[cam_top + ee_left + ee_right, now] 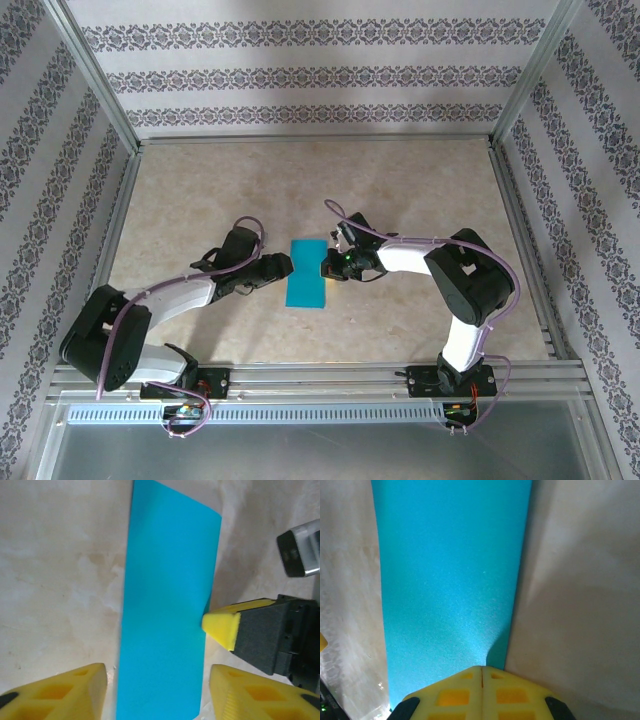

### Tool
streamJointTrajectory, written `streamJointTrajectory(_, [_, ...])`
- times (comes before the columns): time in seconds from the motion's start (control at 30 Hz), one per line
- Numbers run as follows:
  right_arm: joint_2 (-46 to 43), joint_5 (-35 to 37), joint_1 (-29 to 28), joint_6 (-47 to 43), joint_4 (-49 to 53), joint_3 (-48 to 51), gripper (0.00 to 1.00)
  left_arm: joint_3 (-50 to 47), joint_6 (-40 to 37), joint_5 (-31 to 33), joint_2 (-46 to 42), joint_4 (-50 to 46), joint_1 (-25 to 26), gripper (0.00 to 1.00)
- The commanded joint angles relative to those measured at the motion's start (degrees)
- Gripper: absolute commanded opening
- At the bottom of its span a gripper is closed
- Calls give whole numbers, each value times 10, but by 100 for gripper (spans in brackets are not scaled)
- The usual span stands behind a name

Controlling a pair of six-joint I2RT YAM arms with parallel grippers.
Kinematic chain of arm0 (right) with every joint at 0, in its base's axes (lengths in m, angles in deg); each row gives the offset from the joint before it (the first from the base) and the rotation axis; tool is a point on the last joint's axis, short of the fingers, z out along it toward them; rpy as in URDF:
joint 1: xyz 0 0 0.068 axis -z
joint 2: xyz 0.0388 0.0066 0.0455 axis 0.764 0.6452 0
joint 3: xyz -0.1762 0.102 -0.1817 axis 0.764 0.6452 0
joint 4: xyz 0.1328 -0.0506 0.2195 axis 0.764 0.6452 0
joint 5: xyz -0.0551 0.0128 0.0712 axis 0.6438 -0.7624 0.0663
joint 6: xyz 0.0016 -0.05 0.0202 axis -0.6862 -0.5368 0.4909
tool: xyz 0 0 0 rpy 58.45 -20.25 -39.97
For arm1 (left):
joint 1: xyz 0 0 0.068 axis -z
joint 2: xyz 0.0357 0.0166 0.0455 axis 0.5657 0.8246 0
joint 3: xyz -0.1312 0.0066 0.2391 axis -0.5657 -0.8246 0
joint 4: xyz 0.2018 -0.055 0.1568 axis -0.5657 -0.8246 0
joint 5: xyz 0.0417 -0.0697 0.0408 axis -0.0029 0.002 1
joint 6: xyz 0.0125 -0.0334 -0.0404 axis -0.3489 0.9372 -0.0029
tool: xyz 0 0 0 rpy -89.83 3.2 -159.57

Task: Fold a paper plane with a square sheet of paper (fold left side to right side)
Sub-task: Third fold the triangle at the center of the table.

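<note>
From above, my arms' bases (190, 385) sat nearest; beyond, the halved square sheet of paper (307, 273) lay central on the desk (400, 190). Left wrist: left pincer (157, 675) released, straddling it. Right wrist: right pincer (481, 672) clenched, pinning its edge; I judged aligned edges and firm creasing mattered.

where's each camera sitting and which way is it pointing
Top external: above and behind the arms, looking down on the table; both arms show, left gripper and right gripper flanking the sheet of paper.
Left wrist: on the left arm, looking down past its open fingers onto the paper.
Right wrist: on the right arm, looking down past its shut fingers along the paper.
Shared: all see the paper; left wrist also catches the right gripper's tip.
</note>
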Motion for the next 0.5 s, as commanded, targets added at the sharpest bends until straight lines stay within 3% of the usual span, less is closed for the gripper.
streamJointTrajectory(0.0, [13, 42, -6, -45, 72, -10, 0, 21, -13, -32, 24, -24, -9, 50])
streamJointTrajectory(0.23, [10, 39, -1, -50, 73, -11, 0, 38, -7, -90, 96, -7, -6, 41])
streamJointTrajectory(0.47, [10, 39, 1, -51, 71, -10, 0, 48, -12, -93, 123, -14, -5, 39])
